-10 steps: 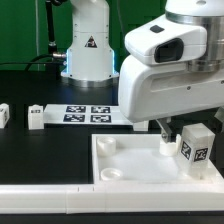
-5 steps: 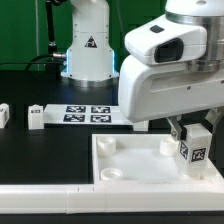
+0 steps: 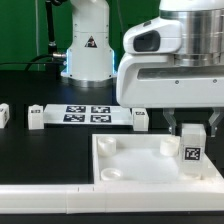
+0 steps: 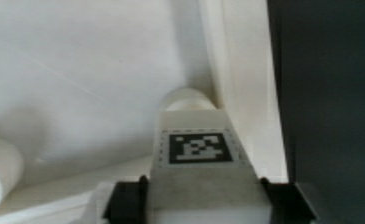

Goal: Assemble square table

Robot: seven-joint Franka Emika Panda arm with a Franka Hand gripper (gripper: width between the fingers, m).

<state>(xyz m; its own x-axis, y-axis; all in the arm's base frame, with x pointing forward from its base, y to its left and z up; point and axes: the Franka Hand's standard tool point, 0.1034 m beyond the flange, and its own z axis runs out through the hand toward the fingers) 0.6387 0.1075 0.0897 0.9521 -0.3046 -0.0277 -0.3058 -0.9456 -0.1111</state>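
One leg [image 3: 193,156] is clamped upright between the fingers of the gripper [image 3: 193,134], over the square table slab [image 3: 130,172], close to its raised rim at the exterior view's right. Three further legs [image 3: 36,118] are placed on the black table [image 3: 45,155] near the marker board [image 3: 87,113].
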